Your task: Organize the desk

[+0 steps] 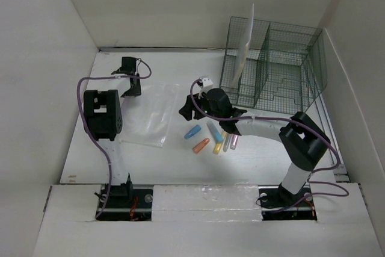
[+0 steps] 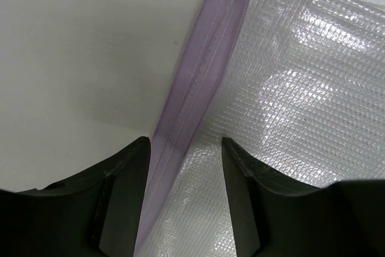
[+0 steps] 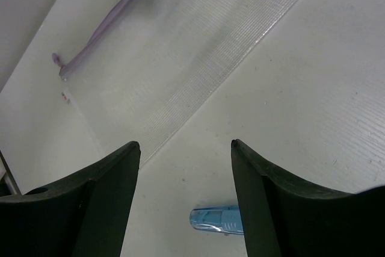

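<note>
The white desk (image 1: 150, 70) holds a clear mesh zip pouch (image 1: 147, 112) lying flat at centre left. My left gripper (image 1: 133, 90) is open low over the pouch's far left edge. In the left wrist view its jaws (image 2: 185, 148) straddle the purple zipper strip (image 2: 198, 82). Several capped highlighters lie in the middle: a blue one (image 1: 192, 132), orange (image 1: 201, 145), yellow (image 1: 218, 147) and pink (image 1: 234, 142). My right gripper (image 1: 187, 108) is open and empty just beyond the blue highlighter (image 3: 216, 219), between it and the pouch (image 3: 180, 58).
A dark green wire-mesh rack (image 1: 274, 67) stands at the back right with a white sheet (image 1: 245, 43) upright in its left compartment. White walls enclose the desk on the left, back and right. A raised white ledge (image 1: 198, 200) runs along the near edge.
</note>
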